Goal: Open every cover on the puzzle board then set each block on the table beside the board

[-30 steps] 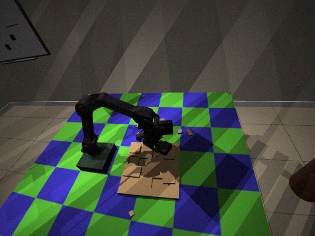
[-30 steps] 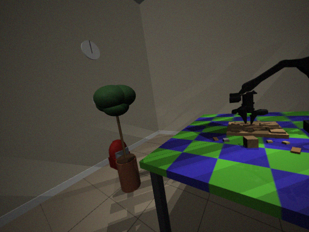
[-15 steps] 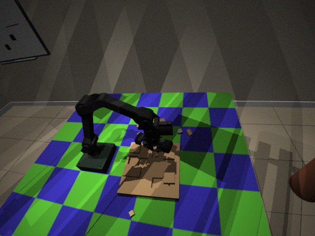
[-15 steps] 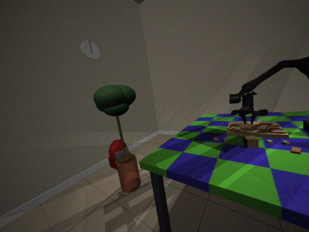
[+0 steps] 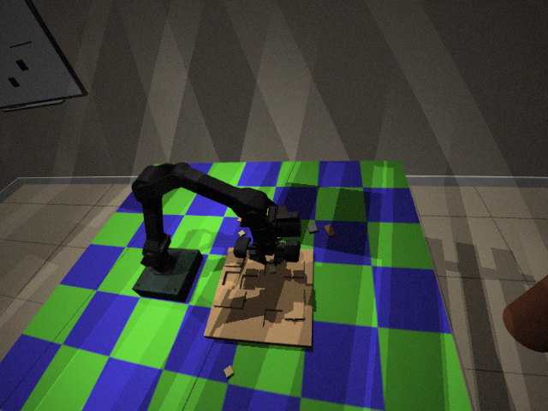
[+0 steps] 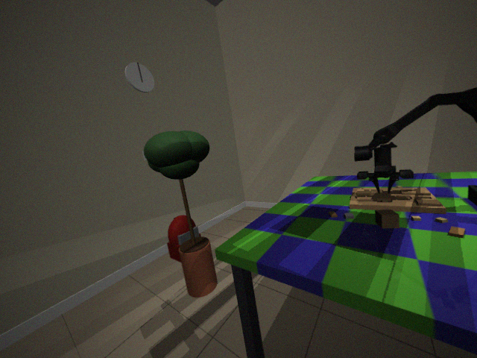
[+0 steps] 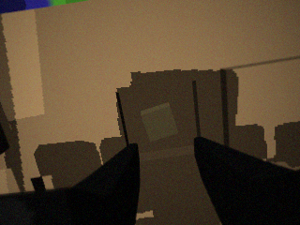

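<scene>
The tan puzzle board (image 5: 288,335) (image 6: 400,206) (image 7: 94,52) lies on the checkered table with raised covers and tracks, partly in shadow. My gripper (image 5: 268,262) (image 6: 384,192) (image 7: 166,148) hangs low over its far part, fingers apart with nothing between them. A greyish-green block (image 5: 271,268) (image 7: 159,123) sits in shadow between dark slots, just ahead of the fingertips in the wrist view. One cover (image 5: 229,300) is at the board's left and another (image 5: 294,311) near its right front. How far each cover is open is hard to tell.
Small pieces lie off the board: a pale one (image 5: 228,372) in front, a pale one (image 5: 241,233) behind, a grey one (image 5: 312,229) (image 6: 348,215) and an orange-brown one (image 5: 329,229) (image 6: 332,214). A larger brown cube (image 6: 387,218) stands behind the board.
</scene>
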`<state>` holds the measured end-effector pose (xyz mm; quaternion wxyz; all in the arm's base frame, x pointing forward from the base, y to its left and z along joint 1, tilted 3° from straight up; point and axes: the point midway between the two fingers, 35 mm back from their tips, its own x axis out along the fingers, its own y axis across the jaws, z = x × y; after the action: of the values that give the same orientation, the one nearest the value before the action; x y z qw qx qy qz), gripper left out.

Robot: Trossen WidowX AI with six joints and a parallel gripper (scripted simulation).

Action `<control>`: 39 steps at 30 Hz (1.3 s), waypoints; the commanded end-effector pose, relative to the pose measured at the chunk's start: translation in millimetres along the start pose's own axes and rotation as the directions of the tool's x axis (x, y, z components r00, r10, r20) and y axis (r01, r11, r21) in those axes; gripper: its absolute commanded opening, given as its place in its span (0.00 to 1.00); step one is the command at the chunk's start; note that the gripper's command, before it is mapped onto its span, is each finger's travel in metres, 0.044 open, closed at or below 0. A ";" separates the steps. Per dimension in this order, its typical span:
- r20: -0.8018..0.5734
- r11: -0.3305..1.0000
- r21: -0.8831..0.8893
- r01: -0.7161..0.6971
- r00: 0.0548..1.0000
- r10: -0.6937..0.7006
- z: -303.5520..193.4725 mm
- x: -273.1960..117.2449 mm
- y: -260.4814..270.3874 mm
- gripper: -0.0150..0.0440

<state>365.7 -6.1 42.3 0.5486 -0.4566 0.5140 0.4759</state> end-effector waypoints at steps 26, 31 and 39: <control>0.002 0.977 -0.214 0.001 1.000 0.000 0.4 5.4 0.6 0.50; 0.002 0.988 -0.156 0.000 1.000 0.000 0.4 5.4 0.6 0.50; 0.002 0.999 -0.037 0.000 1.000 0.000 0.4 5.4 0.6 0.50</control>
<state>365.1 -5.7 37.0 0.5316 -0.4759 0.4965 0.4943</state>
